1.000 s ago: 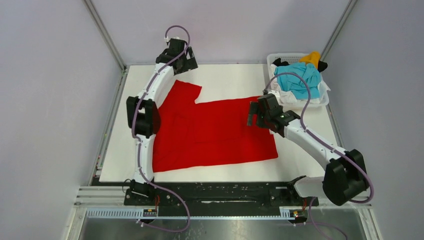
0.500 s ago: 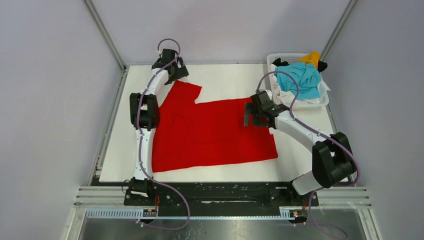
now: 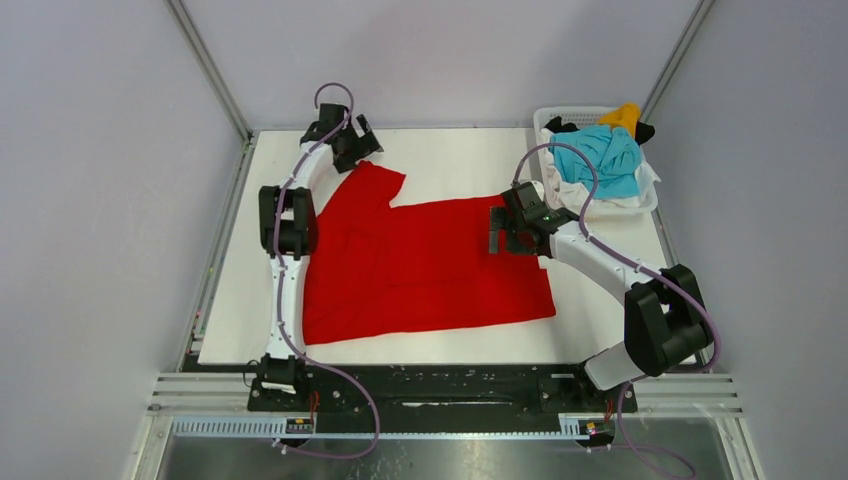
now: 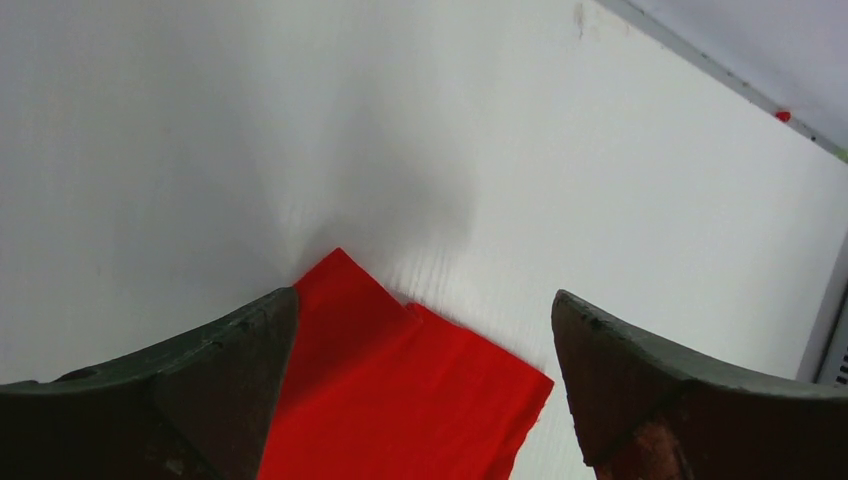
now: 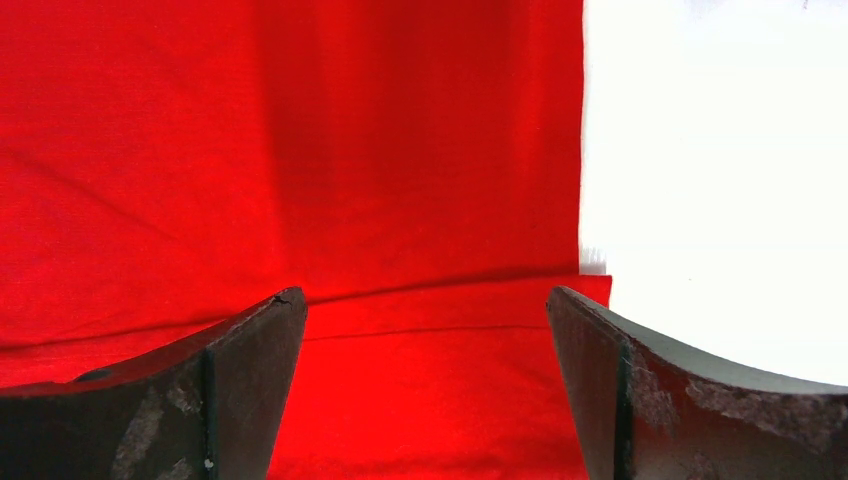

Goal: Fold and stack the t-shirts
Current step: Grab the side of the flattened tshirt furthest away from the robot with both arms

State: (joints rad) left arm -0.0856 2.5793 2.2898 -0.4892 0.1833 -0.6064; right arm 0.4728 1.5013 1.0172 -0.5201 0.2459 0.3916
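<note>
Fingers (image 4: 200, 390) of the left gripper (image 3: 352, 146) are spread wide and hold nothing. They frame the tip of the red t-shirt's sleeve (image 4: 400, 400), which lies flat on the white table (image 3: 450, 160) at its far left. The right gripper (image 3: 503, 232) is just as wide, its fingers (image 5: 230, 390) also empty, and it hangs over the far right corner of the same red t-shirt (image 3: 420, 265), where a hem line crosses the right wrist view and the cloth's side edge meets bare table. The shirt is spread out across the middle of the table. The turquoise t-shirt (image 3: 600, 155), with yellow-orange (image 3: 627, 115), black (image 3: 560, 125) and white (image 3: 575, 195) ones, waits heaped in the white basket (image 3: 648, 203) at the far right. The step in hand looks like taking the far edge at two points to begin a fold. To do it well, each gripper should come straight down with one finger past the cloth's edge, so that closing gathers both layers and does not just skid over the top. The left needs the sleeve tip centred between its fingers, since the tip now sits toward one side. Both should then lift together, keeping the edge taut so that no crease forms.
</note>
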